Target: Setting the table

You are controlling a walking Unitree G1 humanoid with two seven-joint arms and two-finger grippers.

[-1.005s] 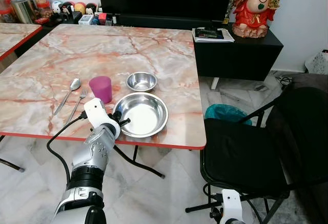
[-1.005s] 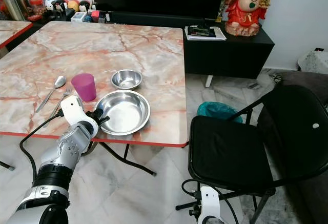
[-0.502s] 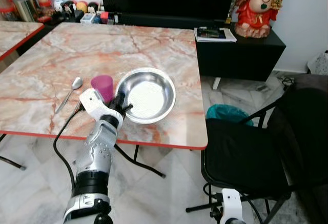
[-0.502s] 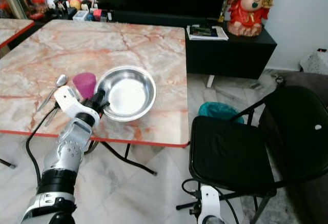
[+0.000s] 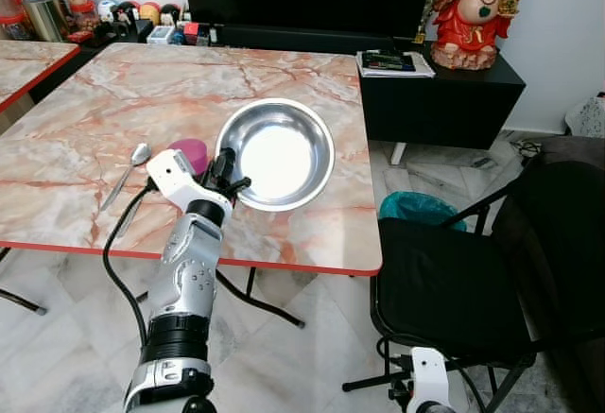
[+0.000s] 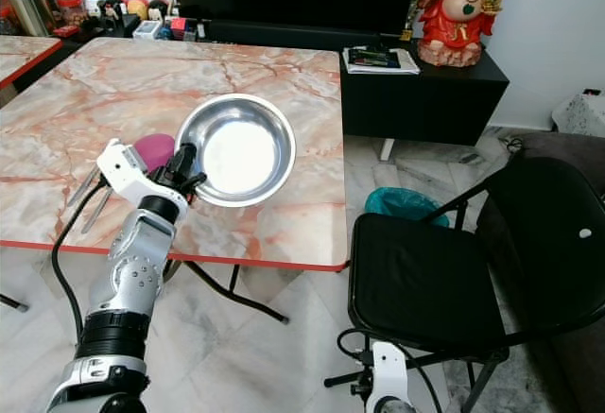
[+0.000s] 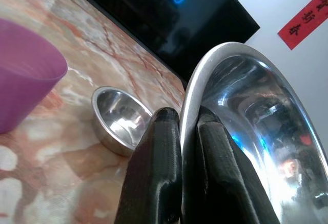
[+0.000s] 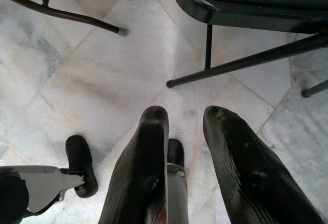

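My left gripper [image 5: 228, 183] is shut on the near rim of a large steel bowl [image 5: 276, 154], held above the marble table [image 5: 113, 92] and tipped so its inside faces me. In the left wrist view the two black fingers [image 7: 161, 147] pinch that rim [image 7: 205, 80]. A purple cup [image 5: 190, 152] stands just behind the gripper. The spoon [image 5: 132, 163] lies to its left. A small steel bowl [image 7: 120, 119] rests on the table beyond the cup, hidden behind the big bowl in the eye views. My right gripper [image 8: 187, 114] hangs open over the floor.
A black folding chair [image 5: 454, 281] stands right of the table, with a teal bin [image 5: 416, 207] behind it. A black cabinet [image 5: 435, 92] carries a red statue [image 5: 470, 7] and a book. A second marble table [image 5: 24, 59] is at the far left.
My left gripper has lifted the large bowl off the table and tipped it upright, so it now hides the small bowl in the eye views. The right arm has stayed put.
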